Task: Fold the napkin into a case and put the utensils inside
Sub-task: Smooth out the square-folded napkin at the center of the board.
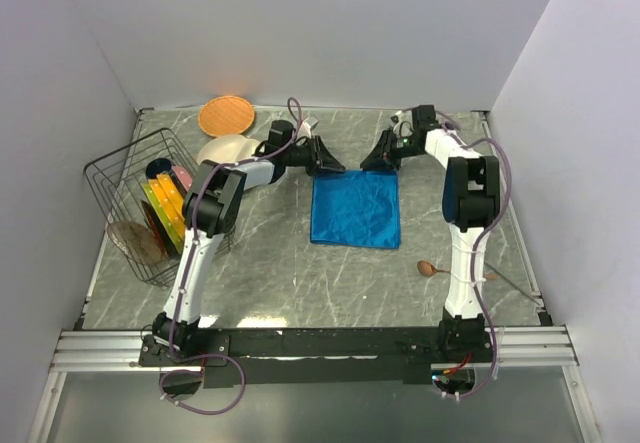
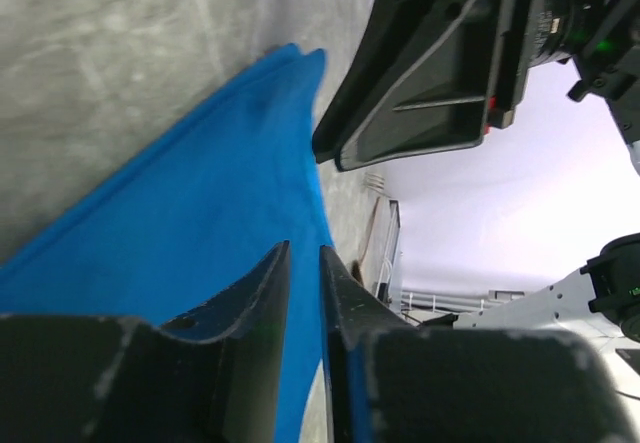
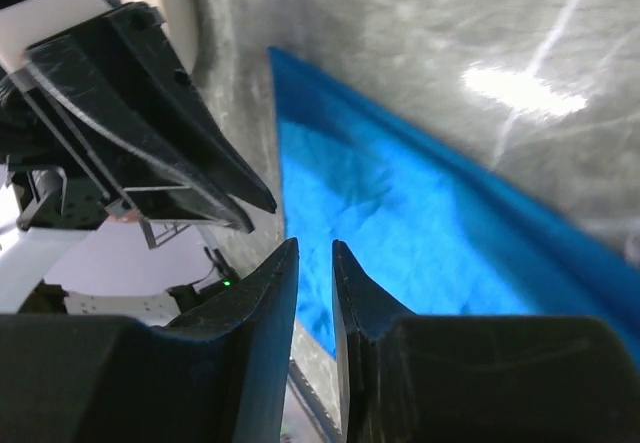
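The bright blue napkin (image 1: 355, 208) lies flat as a rough square mid-table. My left gripper (image 1: 333, 166) sits low at its far left corner, and my right gripper (image 1: 380, 161) at its far right corner, the two facing each other. In the left wrist view the napkin (image 2: 200, 203) spreads under my left gripper (image 2: 303, 248), whose jaws stand a narrow gap apart with blue showing through. The right wrist view shows the same for my right gripper (image 3: 315, 243) over the napkin (image 3: 400, 223). A brown wooden spoon (image 1: 428, 268) lies near the right arm.
A black wire basket (image 1: 120, 178) holding several colourful plates stands at the left. An orange plate (image 1: 226, 116) and a white plate (image 1: 226, 149) lie at the back left. Walls close in the table on three sides.
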